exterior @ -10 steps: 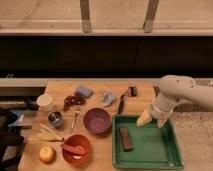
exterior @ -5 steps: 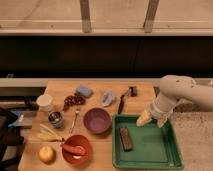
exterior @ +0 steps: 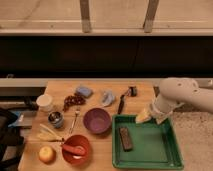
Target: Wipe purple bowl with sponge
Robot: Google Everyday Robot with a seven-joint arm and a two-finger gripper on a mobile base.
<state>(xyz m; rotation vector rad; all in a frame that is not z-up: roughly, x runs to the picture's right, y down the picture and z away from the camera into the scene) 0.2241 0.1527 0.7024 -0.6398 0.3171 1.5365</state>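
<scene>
The round, matte purple bowl point(exterior: 97, 120) sits mid-way across the wooden table point(exterior: 145, 100). The small blue-grey sponge point(exterior: 84, 91) lies apart at its eleven o'clock. The pale-fingered gripper point(exterior: 144, 116) hangs at the bowl's three o'clock, above the far-left corner of the green plastic tray point(exterior: 172, 145) — jaws spread, grasping nothing.

We take this for a robotics lab test station: a wooden table point(exterior: 135, 95) staged with a purple bowl point(exterior: 97, 120), red bowl point(exterior: 76, 149) and green tray point(exterior: 155, 145) below long windows point(exterior: 115, 15), the robot arm point(exterior: 180, 92) holding its gripper point(exterior: 145, 118) at the tray's far edge.
</scene>
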